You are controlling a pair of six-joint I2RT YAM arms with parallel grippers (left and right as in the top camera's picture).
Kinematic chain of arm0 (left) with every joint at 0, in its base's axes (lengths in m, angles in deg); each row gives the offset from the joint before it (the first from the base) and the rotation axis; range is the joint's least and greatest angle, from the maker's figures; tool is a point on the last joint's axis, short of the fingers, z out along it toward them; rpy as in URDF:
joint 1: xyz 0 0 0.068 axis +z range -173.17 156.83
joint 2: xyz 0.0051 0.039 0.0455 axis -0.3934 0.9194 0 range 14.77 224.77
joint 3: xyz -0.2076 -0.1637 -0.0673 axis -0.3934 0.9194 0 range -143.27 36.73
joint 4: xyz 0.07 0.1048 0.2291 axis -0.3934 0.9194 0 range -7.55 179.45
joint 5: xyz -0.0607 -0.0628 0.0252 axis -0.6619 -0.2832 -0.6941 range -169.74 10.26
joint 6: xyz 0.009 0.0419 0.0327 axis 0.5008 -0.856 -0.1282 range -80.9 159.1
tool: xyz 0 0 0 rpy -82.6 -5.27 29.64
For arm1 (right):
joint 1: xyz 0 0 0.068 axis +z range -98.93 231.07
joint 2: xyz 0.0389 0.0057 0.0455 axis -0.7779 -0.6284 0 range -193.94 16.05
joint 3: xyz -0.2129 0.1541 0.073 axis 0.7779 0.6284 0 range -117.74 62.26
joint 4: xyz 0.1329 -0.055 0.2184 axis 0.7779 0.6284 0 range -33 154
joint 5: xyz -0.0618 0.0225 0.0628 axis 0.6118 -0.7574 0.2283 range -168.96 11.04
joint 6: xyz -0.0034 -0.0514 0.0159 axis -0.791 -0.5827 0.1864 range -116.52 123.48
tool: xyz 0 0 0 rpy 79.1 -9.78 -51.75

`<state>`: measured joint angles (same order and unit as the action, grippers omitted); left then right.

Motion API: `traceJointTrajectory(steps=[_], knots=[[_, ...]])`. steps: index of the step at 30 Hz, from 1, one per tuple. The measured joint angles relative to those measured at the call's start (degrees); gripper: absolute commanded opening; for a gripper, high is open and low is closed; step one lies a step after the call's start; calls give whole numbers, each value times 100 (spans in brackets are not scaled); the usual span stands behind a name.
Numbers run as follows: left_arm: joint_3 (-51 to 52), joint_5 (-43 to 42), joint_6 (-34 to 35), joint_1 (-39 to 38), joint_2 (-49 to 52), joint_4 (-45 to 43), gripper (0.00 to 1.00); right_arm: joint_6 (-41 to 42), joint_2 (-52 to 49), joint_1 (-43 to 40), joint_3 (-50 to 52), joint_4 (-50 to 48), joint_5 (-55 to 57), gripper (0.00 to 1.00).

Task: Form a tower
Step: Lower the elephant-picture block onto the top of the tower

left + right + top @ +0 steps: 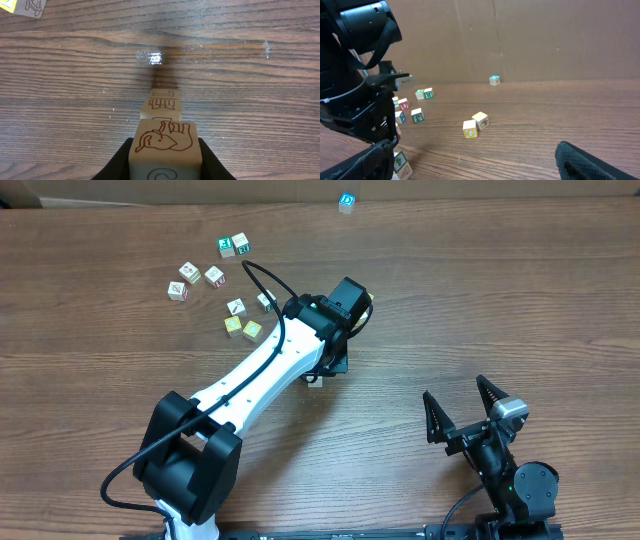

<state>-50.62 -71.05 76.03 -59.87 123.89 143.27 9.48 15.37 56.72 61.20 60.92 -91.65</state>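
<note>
An elephant cube [162,141] sits right at the bottom of the left wrist view. The left gripper [165,150] is clamped tight on it, with one black finger on each side. Just past it, a cube with a red drawing lines up with it and goes down toward the table [500,280]. I think these cubes are the tower [161,102], and the elephant cube is its top. I cannot tell how many cubes are under it.

The tower stands near the middle of the table, hidden under the arm from above.

So the tower is started but not done. A bunch of loose cubes [215,280] lies toward the far left corner. One blue cube [346,202] sits at the far edge. They could go on next.

The right gripper [462,408] waits near the near right corner, fingers wide apart and holding nothing.
</note>
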Motion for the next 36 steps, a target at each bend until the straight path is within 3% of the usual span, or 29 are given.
traceJointTrajectory(steps=[36], knots=[[0, 105, 2, 0, 0, 48, 8, 0, 0, 0, 0, 0, 0, 100]])
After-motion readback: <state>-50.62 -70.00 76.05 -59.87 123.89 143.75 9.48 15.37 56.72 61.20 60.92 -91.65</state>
